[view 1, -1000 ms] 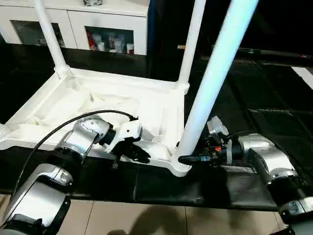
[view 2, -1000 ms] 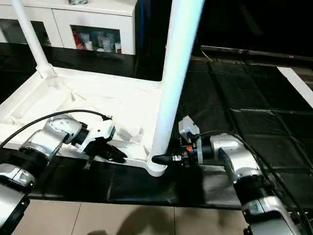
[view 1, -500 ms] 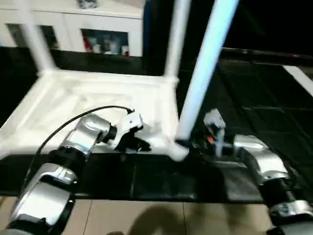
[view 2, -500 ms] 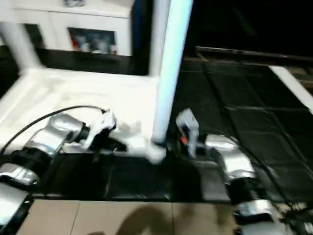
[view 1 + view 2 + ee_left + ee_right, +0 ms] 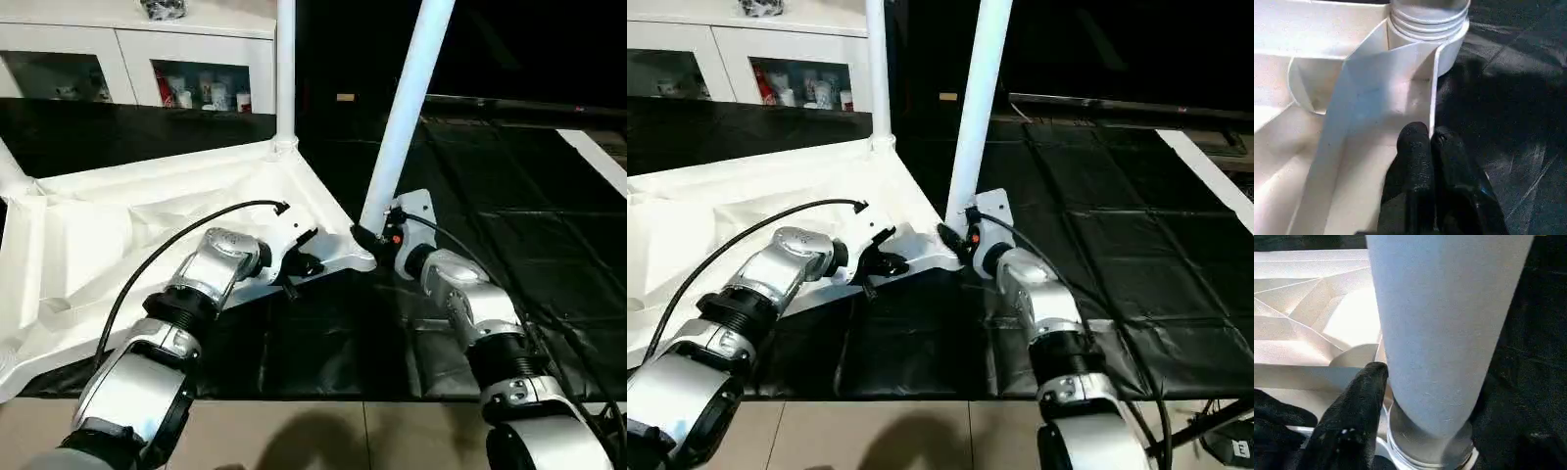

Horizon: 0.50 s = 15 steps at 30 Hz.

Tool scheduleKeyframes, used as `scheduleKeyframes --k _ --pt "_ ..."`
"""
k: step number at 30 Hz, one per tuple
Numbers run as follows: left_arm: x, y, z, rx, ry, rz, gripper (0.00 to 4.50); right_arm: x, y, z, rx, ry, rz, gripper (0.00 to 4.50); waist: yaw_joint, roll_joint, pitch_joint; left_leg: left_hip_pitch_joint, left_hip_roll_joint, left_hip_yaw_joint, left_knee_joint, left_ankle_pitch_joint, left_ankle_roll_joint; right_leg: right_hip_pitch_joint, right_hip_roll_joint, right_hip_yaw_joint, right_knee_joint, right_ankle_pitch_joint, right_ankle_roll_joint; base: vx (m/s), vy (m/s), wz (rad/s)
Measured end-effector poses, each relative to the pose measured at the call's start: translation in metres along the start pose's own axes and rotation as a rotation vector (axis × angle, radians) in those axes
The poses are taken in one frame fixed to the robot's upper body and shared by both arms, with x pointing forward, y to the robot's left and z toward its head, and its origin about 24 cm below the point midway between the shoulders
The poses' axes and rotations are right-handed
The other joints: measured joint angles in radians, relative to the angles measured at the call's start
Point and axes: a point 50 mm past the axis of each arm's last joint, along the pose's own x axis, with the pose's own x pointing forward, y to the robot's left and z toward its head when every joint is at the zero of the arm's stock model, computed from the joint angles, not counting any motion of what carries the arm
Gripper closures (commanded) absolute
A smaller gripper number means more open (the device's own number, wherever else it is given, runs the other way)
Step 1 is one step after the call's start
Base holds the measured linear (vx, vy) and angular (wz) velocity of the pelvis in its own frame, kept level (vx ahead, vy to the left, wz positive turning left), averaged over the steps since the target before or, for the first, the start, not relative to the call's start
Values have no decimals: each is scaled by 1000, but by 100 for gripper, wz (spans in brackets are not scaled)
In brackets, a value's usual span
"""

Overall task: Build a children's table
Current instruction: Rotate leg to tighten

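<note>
Black matting covers the work table under the upturned children's table (image 5: pixel 118 225). My left hand (image 5: pixel 302 264) is pinched shut on its rim, just short of the corner socket. My right hand (image 5: pixel 367 238) sits half-open around the near leg (image 5: pixel 404 108), one finger (image 5: pixel 1354 411) touching its base. If the leg isn't seated, it could tip sideways. No readable writing.

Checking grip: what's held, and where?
The left gripper pinches the tabletop's rim beside the corner socket; right gripper sits at the leg's base, hold unclear.
</note>
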Motion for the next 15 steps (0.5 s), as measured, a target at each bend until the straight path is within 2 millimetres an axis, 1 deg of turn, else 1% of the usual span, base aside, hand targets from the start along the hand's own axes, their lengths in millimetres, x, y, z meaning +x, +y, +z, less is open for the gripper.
scheduleKeyframes --k 2,3,5,7,8,9,11,12,13,15 --pt "-4 2 -2 47 1 -16 450 -2 2 -2 -3 -16 28 139 -2 0 0 -1 0 0 0 0 0 -1 0 0 0 0 0 0 0 0" --pt "-7 3 -3 64 0 -25 450 -3 3 -2 -9 -26 49 120 -2 0 0 -1 0 0 -1 0 0 -1 0 0 0 0 0 0 0 0" --pt "-14 5 -8 86 -3 -52 450 -10 2 -6 -25 -42 113 99 0 0 0 -2 0 0 -2 0 0 -2 0 0 -1 0 0 0 0 0" --pt "-18 6 -10 99 0 -75 450 -13 2 -7 -48 -39 166 93 1 -1 0 -3 0 0 -1 1 2 -2 0 0 -1 0 0 0 0 0" --pt "-22 7 -12 115 2 -98 450 -19 0 -8 -70 -33 208 85 3 0 1 -3 0 0 -1 2 4 -2 0 0 -1 0 0 0 0 0" --pt "-25 6 -14 128 -1 -123 450 -24 -1 -10 -80 -31 256 63 5 0 1 -3 0 0 -1 2 6 -2 0 0 -1 0 0 0 0 0" --pt "-31 4 -19 142 -6 -186 450 -35 -3 -13 -99 -16 351 54 11 0 1 -3 0 0 -1 2 7 -2 0 0 -2 -1 0 0 0 0" --pt "-33 4 -20 146 -4 -206 450 -37 -3 -14 -100 -9 381 54 12 0 1 -3 0 0 -1 2 7 -2 0 0 -2 -1 0 0 0 0" --pt "-34 3 -20 148 -2 -223 450 -38 -3 -13 -97 -10 403 35 14 -1 1 -3 0 0 -1 2 7 -3 0 0 -2 -1 0 0 0 0" --pt "-38 3 -22 167 16 -274 450 -44 -4 -12 -125 7 483 28 20 0 2 -3 0 0 -1 2 7 -3 0 0 -2 0 0 0 0 0"
